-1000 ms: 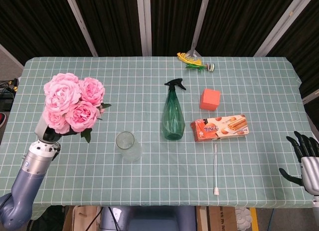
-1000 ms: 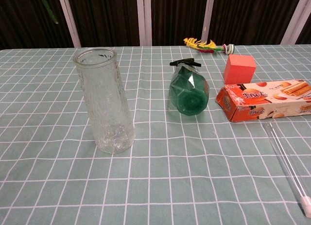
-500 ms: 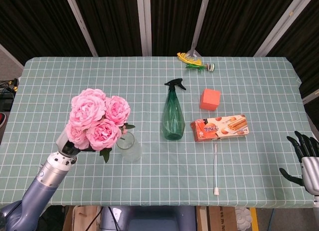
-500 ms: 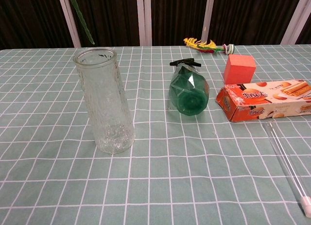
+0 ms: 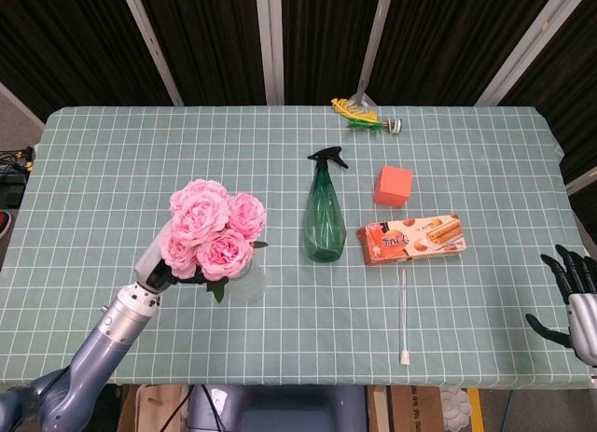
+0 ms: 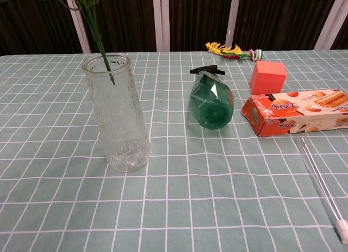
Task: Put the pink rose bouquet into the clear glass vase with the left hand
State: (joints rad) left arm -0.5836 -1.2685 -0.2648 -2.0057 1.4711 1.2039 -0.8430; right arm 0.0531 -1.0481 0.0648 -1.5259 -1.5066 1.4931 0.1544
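pink rose bouquet (image 5: 211, 230): held from below by the left hand (image 5: 160, 272), fingers wrapped about the stems; blooms sat over the mouth of the clear glass vase (image 6: 117, 114), and the chest view showed a green stem (image 6: 103, 55) tip just inside the rim. vase stood upright on the table (image 5: 140, 161), covered in a green checked cloth. right hand (image 5: 571, 293): at the table's right edge, well apart from everything, fingers spread and holding nothing. green spray bottle (image 5: 324, 213): lying on its side, black trigger head, just right of the vase. orange cube (image 5: 394, 186): beyond the biscuit box (image 5: 413, 238). box lay flat, printed with wafer rolls and red characters too small to read. clear rod (image 5: 403, 313) with white tip: in front of the box. feathered shuttlecock (image 5: 363, 114): at the far edge
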